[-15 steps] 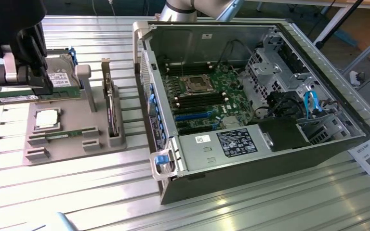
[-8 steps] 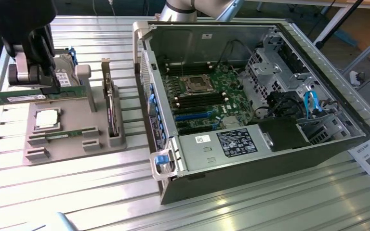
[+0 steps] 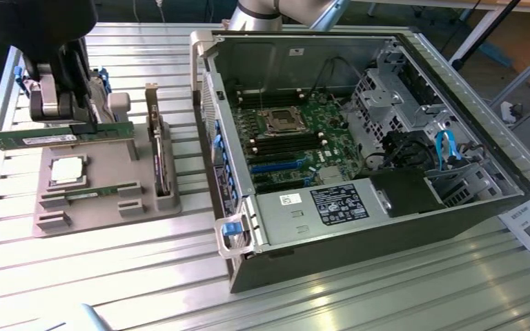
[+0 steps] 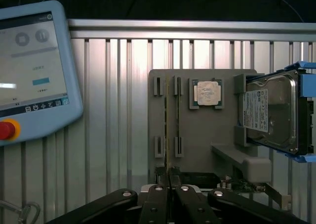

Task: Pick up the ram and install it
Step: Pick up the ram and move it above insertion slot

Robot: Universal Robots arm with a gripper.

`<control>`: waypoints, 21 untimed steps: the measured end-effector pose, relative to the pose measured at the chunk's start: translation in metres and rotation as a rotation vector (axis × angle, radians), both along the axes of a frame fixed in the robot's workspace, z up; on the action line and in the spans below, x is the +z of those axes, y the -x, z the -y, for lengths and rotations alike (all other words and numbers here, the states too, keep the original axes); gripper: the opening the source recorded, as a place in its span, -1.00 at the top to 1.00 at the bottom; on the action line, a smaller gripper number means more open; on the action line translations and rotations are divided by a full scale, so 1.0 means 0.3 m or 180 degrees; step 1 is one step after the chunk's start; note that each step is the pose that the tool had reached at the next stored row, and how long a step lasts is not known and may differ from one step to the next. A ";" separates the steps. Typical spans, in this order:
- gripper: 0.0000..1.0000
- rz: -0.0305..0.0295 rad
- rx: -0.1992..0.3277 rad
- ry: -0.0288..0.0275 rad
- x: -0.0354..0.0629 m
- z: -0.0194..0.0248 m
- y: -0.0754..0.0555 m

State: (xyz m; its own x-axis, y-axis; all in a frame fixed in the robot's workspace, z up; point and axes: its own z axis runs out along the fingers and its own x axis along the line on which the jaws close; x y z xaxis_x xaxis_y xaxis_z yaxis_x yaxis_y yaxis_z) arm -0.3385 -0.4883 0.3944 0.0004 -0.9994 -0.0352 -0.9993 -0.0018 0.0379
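- My gripper (image 3: 74, 124) is almost shut, and it pinches the ram (image 3: 16, 138) by its flat sides, near the middle.
- The ram sits between the fingers, at one edge of the grey holder (image 3: 108, 214).
- I think the ram is light, thin and stiff, and it breaks easily.

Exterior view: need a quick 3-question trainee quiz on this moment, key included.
1. True or false: the gripper is shut on the ram.
2. The processor chip lies: A) in the board's socket; B) on the grey holder; C) between the fingers.
3. Fill in: the computer case stands with its side ____, so the motherboard is in sight.
Key: 1 true; 2 B; 3 open.
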 end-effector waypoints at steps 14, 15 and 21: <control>0.76 -0.0001 0.0000 0.0000 0.011 0.000 -0.048; 0.76 -0.0001 0.0000 0.0000 0.011 0.000 -0.053; 0.76 -0.0001 0.0000 0.0000 0.011 0.000 -0.092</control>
